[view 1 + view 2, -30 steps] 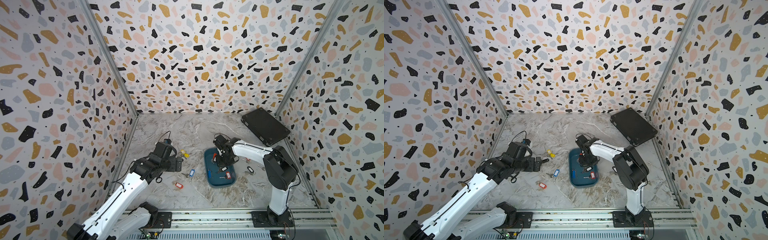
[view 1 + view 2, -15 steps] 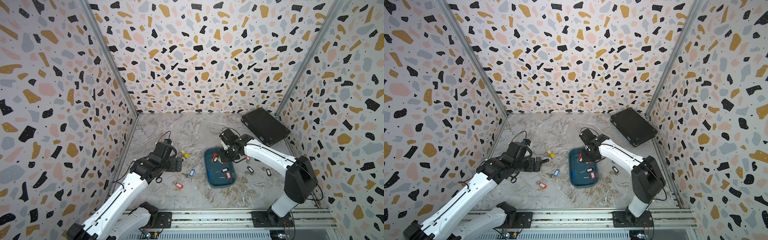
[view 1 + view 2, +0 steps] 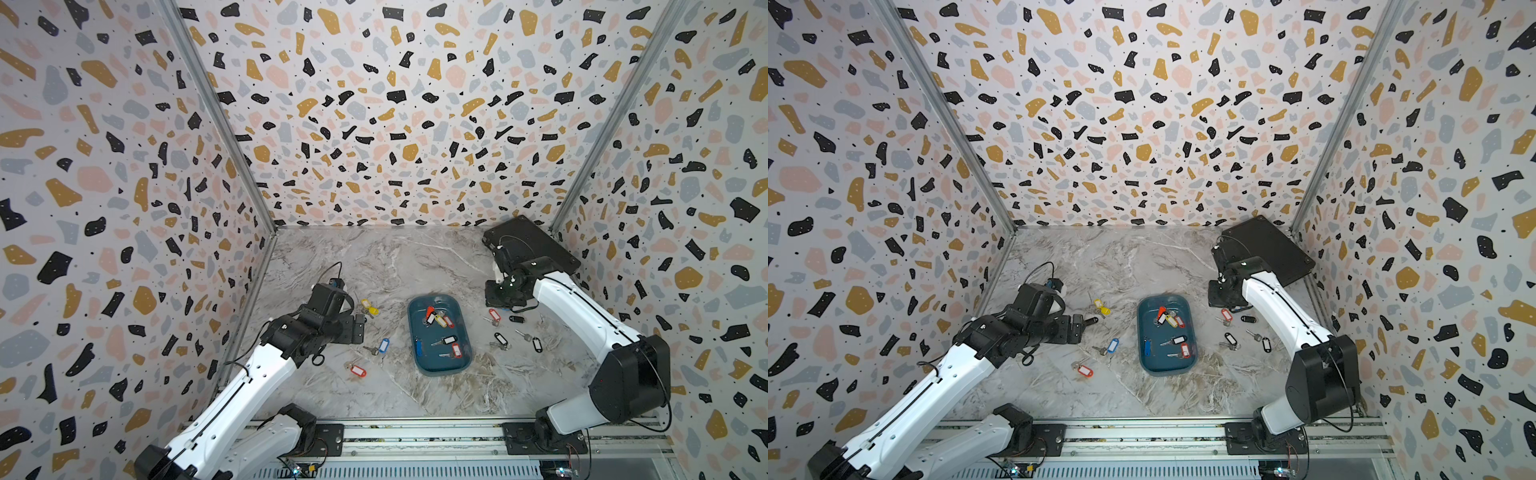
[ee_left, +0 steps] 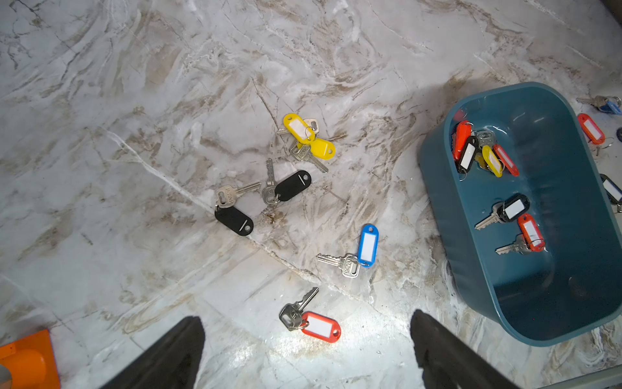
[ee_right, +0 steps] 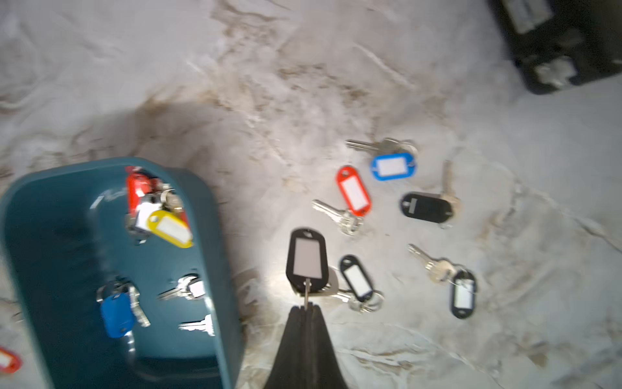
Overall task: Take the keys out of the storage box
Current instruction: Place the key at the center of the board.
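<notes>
Right wrist view had the right gripper (image 5: 307,304) clamped shut on a black-tagged key (image 5: 307,259), tag hanging lengthwise from the tips, just outside the storage box (image 5: 217,235) wall; left gripper (image 4: 307,318) gaped wide, empty, farther off.

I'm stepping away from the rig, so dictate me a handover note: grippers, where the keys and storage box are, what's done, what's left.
Left gripper: open, above the table left of the storage box.
Right gripper: shut on a black-tagged key, hanging over the table right of the box.
Done: six keys out on the left, five keys on the right.
To do: set this one down, then take about seven keys from the box.
</notes>
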You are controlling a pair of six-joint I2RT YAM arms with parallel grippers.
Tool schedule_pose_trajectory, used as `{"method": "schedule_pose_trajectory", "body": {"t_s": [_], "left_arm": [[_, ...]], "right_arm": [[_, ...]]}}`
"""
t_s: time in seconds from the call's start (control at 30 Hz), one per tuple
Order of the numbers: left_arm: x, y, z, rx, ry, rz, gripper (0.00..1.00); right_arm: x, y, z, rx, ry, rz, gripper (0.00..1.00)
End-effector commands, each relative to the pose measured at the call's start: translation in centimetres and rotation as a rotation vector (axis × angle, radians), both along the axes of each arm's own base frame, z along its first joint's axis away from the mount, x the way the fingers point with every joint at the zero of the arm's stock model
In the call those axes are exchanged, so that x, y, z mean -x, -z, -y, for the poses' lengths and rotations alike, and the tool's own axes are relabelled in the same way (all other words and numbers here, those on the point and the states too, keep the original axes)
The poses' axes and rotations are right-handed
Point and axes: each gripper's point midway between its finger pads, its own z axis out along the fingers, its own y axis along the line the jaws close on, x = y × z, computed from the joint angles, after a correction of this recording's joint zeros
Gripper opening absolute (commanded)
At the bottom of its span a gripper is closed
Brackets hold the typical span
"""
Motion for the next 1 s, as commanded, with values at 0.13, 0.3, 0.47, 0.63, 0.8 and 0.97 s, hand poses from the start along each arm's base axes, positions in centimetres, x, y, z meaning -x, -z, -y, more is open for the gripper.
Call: {"method": "schedule_pose_trajectory", "body": {"t_s": [0.13, 0.3, 0.47, 0.63, 0.8, 0.97], "left_arm": [[-0.1, 0.5, 0.4, 0.008, 0.016, -0.019, 1.0], [-0.1, 0.6, 0.5, 0.011, 0.02, -0.027, 1.0], [0.0, 0.8, 0.7, 0.015, 0.028, -0.037, 1.0], [0.0, 0.9, 0.8, 0.017, 0.034, -0.044, 0.99], [0.0, 1.1, 1.0, 0.021, 0.043, -0.054, 1.0], [0.1, 1.0, 1.3, 0.028, 0.058, -0.055, 0.99]], "right_arm": [[4.8, 2.2, 6.5, 0.163, 0.112, -0.118, 0.0], [7.2, 3.8, 8.6, 0.204, 0.198, -0.176, 0.0], [8.6, 5.6, 8.9, 0.216, 0.217, -0.242, 0.0], [9.8, 6.9, 8.7, 0.199, 0.245, -0.296, 0.07], [10.5, 7.2, 8.7, 0.191, 0.257, -0.302, 0.47], [10.2, 5.8, 8.3, 0.16, 0.251, -0.267, 0.6]]}}
